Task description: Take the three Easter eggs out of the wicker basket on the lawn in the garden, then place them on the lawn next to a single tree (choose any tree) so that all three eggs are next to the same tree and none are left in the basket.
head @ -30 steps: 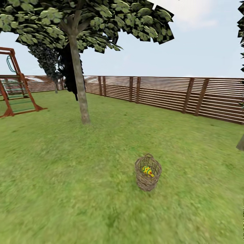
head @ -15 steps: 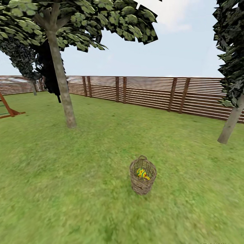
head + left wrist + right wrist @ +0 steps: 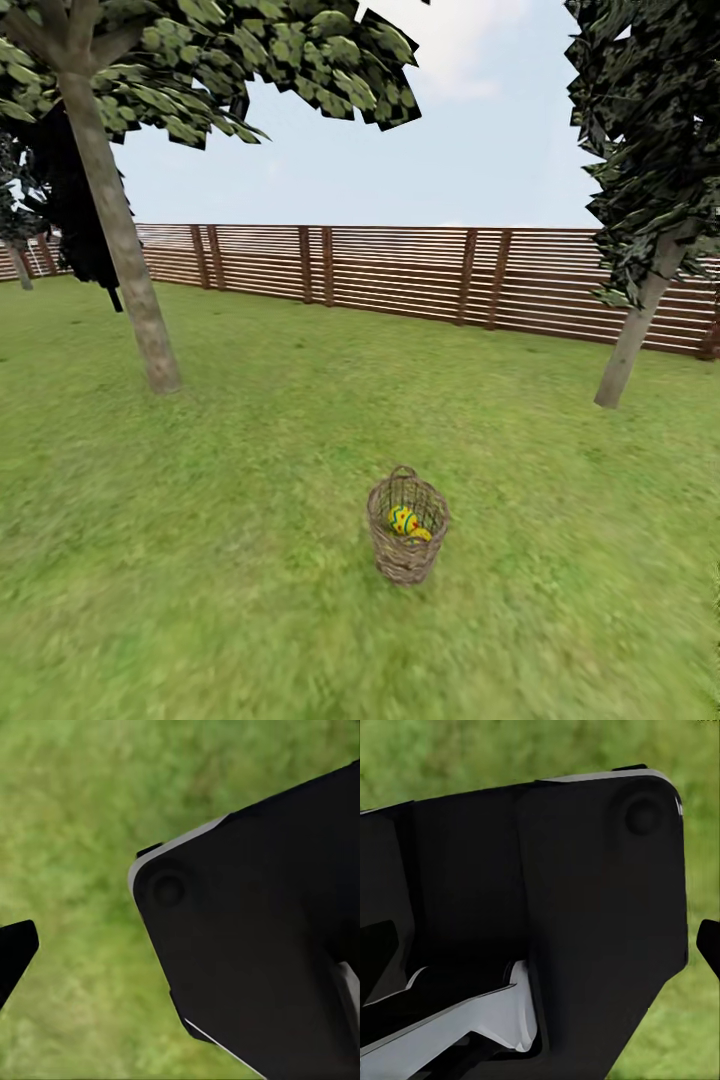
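- Two yellow Easter eggs (image 3: 407, 522) show inside the wicker basket (image 3: 406, 528); a third may be hidden under them, I cannot tell.
- The wicker basket stands upright on the lawn (image 3: 230, 560), out in the open grass, well apart from the fence (image 3: 420, 270) at the far edge of the garden.
- One tree (image 3: 120, 240) with a pale trunk stands on the lawn to the far left of the basket.
- Another tree (image 3: 640, 310) leans a little on the far right, close to the fence.
- A black tree (image 3: 75, 215) stands behind the left one.
- My left wrist camera sees a big black part of my body over blurry grass, and a small black tip (image 3: 15, 952) at the edge.
- My right wrist camera sees much the same black part (image 3: 547, 915) over grass.
- I cannot tell if my left or right gripper is open or closed.
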You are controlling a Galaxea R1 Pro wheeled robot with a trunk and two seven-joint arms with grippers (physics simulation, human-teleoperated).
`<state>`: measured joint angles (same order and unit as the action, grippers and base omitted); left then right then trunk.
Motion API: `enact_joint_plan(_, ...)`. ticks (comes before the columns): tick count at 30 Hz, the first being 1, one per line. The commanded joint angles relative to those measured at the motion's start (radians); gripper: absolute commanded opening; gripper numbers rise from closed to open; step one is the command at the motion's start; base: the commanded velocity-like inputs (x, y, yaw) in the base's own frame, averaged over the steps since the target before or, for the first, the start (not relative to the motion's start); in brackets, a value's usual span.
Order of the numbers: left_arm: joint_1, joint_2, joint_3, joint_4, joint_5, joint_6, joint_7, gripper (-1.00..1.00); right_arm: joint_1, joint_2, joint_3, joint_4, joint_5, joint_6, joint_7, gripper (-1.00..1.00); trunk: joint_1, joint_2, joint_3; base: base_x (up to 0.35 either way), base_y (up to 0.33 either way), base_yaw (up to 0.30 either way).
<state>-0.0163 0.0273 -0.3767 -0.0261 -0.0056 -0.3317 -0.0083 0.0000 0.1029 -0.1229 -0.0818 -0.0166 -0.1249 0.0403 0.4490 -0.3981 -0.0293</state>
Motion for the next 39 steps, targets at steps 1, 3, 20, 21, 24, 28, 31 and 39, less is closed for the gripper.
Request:
enact_joint_plan(1, -0.001, 0.001, -0.002, 0.000, 0.000, -0.003, -0.001, 1.00, 0.000, 0.000, -0.008, -0.001, -0.002, -0.002, 0.004, 1.00, 0.001, -0.002, -0.002, 0.226, 0.263, -0.273)
enact_joint_plan(3, -0.001, 0.002, -0.002, 0.000, 0.000, -0.003, -0.001, 1.00, 0.000, 0.001, -0.008, -0.001, -0.002, -0.002, 0.004, 1.00, 0.001, -0.002, -0.002, 0.226, 0.263, -0.273)
enact_joint_plan(20, -0.001, 0.004, -0.002, 0.000, 0.000, -0.003, -0.001, 1.00, 0.000, 0.001, -0.007, -0.001, -0.002, -0.002, 0.004, 1.00, 0.001, -0.002, -0.002, 0.226, 0.263, -0.237)
enact_joint_plan(21, -0.001, 0.004, -0.002, 0.000, 0.000, -0.003, -0.001, 1.00, 0.000, 0.001, -0.007, -0.001, -0.002, -0.002, 0.004, 1.00, 0.001, -0.002, -0.002, 0.226, 0.263, -0.067)
enact_joint_plan(24, -0.002, 0.004, -0.002, 0.000, 0.000, -0.003, -0.001, 1.00, 0.000, 0.001, -0.006, -0.001, -0.002, -0.002, 0.004, 1.00, 0.001, -0.002, -0.002, 0.226, 0.263, -0.041)
enact_joint_plan(28, -0.003, 0.005, -0.002, 0.000, 0.000, -0.003, -0.001, 1.00, 0.000, 0.001, -0.006, -0.001, -0.001, -0.002, 0.004, 1.00, 0.001, -0.002, -0.002, 0.225, 0.264, -0.015)
enact_joint_plan(31, -0.003, 0.005, -0.002, 0.000, 0.000, -0.003, -0.001, 1.00, 0.000, 0.001, -0.006, -0.001, -0.001, -0.002, 0.004, 1.00, 0.001, -0.002, -0.002, 0.224, 0.264, -0.007)
enact_joint_plan(39, -0.004, 0.005, -0.002, 0.000, 0.000, -0.003, -0.001, 1.00, 0.000, 0.001, -0.007, -0.001, -0.002, -0.002, 0.004, 1.00, 0.001, -0.002, 0.000, 0.223, 0.265, -0.141)
